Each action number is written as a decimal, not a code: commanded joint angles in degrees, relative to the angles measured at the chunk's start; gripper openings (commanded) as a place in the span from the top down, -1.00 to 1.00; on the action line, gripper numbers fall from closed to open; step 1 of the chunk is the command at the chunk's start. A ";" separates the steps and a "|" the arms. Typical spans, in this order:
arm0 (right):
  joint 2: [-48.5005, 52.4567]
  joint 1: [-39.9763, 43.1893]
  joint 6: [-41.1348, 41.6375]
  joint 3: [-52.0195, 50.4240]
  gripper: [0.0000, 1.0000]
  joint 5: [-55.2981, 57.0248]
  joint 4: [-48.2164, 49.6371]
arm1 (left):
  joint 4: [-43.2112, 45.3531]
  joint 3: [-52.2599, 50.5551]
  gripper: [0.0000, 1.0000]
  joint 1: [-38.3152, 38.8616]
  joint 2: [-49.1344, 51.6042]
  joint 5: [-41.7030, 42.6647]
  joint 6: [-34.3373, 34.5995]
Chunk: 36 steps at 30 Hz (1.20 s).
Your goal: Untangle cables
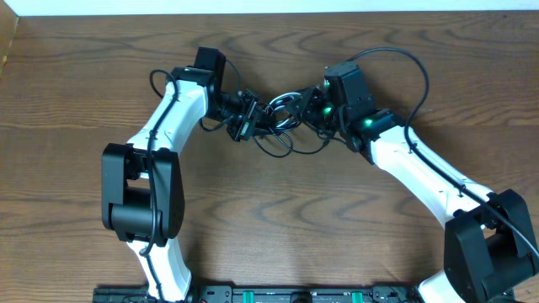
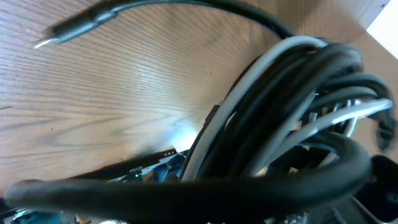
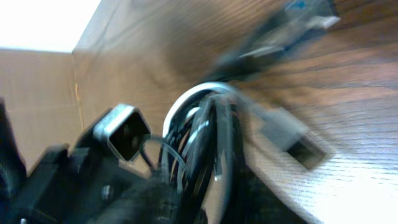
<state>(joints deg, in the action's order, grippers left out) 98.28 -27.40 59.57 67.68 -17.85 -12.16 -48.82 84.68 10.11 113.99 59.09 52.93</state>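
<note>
Gripping tangled cables (image 1: 285,108), left end effector (image 1: 253,119), wood table (image 1: 337,220)

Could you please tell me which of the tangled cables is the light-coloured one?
The white cable, seen in the left wrist view arcing up beside the black cables; it alone is pale, the rest are dark.

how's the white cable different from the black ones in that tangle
The thin white cable looks like a single cord; the thin black cables are several. One black cable's plug end pokes free over the wooden table; the white cable's ends I cannot make out. Both loop together in one tangle.
</note>
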 commanded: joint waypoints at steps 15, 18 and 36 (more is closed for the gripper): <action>0.85 -0.83 -21.99 -0.09 0.98 1.40 -3.72 | 6.14 1.11 -0.09 2.19 -0.96 -15.54 -3.54; 2.25 -0.76 -21.94 -0.09 0.98 0.90 -5.31 | 10.21 1.11 -0.25 2.19 -0.96 -10.80 -7.10; 12.11 7.32 -21.97 -0.09 0.98 -15.76 -4.13 | 9.42 1.05 0.26 2.21 -0.96 -9.46 -21.86</action>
<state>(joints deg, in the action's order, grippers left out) 108.33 -21.12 39.20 67.70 -29.19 -16.14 -39.07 84.71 11.81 113.99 47.70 35.20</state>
